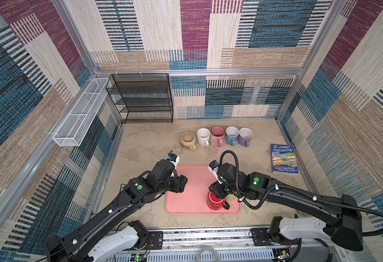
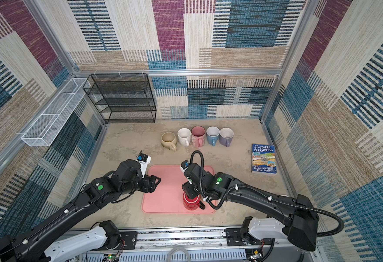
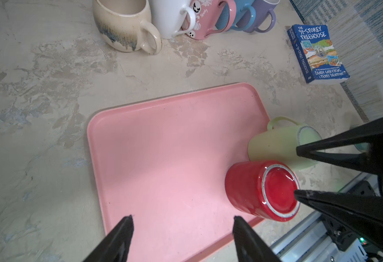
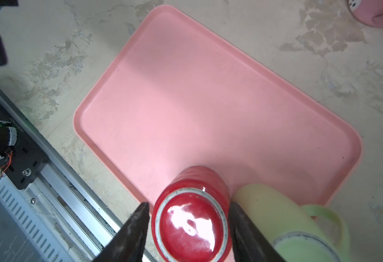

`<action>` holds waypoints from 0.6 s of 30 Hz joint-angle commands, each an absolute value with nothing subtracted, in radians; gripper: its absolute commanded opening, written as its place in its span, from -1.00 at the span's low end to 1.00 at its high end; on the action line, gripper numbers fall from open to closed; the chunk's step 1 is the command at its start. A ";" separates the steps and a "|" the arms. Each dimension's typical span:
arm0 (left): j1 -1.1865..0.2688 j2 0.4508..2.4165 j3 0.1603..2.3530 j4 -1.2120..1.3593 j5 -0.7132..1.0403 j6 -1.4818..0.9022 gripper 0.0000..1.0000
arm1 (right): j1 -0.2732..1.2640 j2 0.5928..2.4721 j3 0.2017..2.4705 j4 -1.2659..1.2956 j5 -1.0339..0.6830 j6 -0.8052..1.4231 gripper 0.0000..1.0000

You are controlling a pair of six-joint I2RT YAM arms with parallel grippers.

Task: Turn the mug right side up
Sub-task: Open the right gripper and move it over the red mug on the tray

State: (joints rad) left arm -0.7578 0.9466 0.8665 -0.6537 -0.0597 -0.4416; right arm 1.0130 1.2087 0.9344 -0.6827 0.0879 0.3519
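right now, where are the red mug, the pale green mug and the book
red mug (image 3: 279,189), left wrist view, middle of its upturned base
pale green mug (image 3: 273,145), left wrist view, its side wall
book (image 1: 283,158), in a top view, front cover

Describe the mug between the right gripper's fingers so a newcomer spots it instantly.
Find the flat pink rectangular tray. At its near right corner, straddled by the right gripper, stands a glossy red ribbed ceramic mug, base up. Its pale yellow-green neighbour is also inverted; only this one is red.
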 commanded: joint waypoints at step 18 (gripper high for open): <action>-0.784 0.929 0.801 -0.589 -0.123 -0.450 0.48 | 1.101 1.170 0.847 -0.820 0.054 0.512 0.37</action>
